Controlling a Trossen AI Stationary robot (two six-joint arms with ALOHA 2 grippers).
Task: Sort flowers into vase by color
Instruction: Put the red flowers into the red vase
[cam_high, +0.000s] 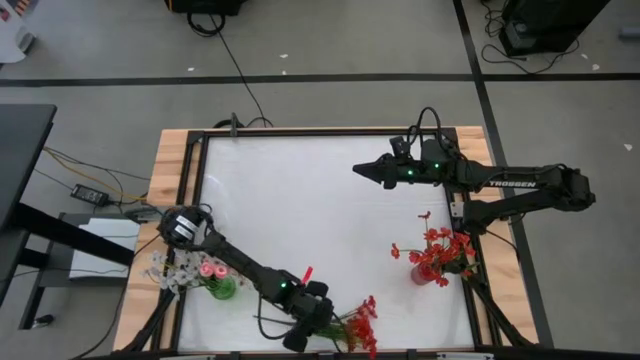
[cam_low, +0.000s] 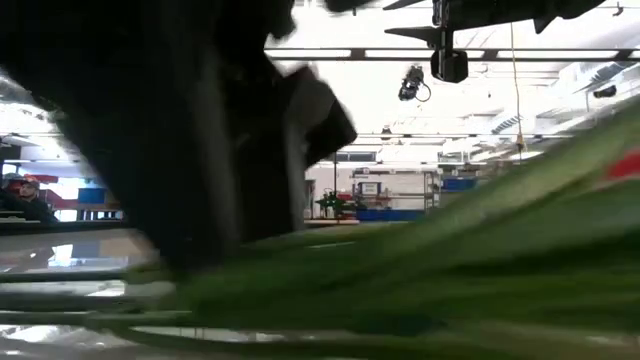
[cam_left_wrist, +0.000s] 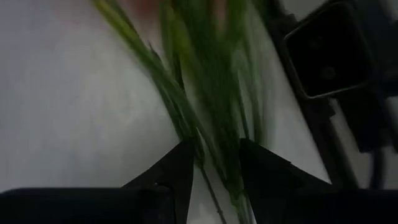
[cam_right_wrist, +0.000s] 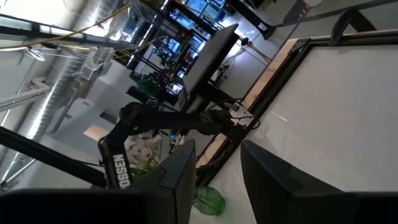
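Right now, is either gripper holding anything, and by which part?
The left gripper straddles the red flowers' green stems; a firm hold cannot be told. The right gripper holds nothing.

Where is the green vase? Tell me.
In the high view the green vase stands at the table's left edge, holding pink and white flowers, right beside the left arm.

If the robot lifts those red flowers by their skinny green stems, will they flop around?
Probably a little. The red flowers lie at the table's near edge, and their green stems between the left gripper fingers look thin and long, so the blossom ends may droop. They look light, and thin stems might slip sideways.
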